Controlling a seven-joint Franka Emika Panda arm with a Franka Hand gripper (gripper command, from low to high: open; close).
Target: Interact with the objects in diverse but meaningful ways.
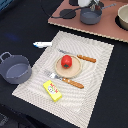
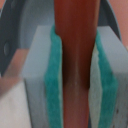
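In the wrist view my gripper (image 2: pixel 75 75) is shut on a reddish-brown handle (image 2: pixel 75 30), which stands between the two teal pads (image 2: pixel 52 80). What is at the end of the handle is hidden. In the exterior view the gripper (image 1: pixel 89 4) hangs at the back, right over a dark grey pot (image 1: pixel 90 16) on a pinkish board (image 1: pixel 70 22). A red tomato (image 1: pixel 66 61) sits on a round wooden plate (image 1: pixel 76 70) on the striped placemat (image 1: pixel 95 75). A yellow block (image 1: pixel 52 90) with red marks lies near the mat's front edge.
Two brown-handled utensils (image 1: pixel 82 58) (image 1: pixel 70 81) lie at the far and near sides of the plate. A second grey pot (image 1: pixel 16 70) stands off the mat at the exterior view's left. A small white item (image 1: pixel 42 44) lies by the mat's far corner. A pale bowl (image 1: pixel 123 17) sits on the board.
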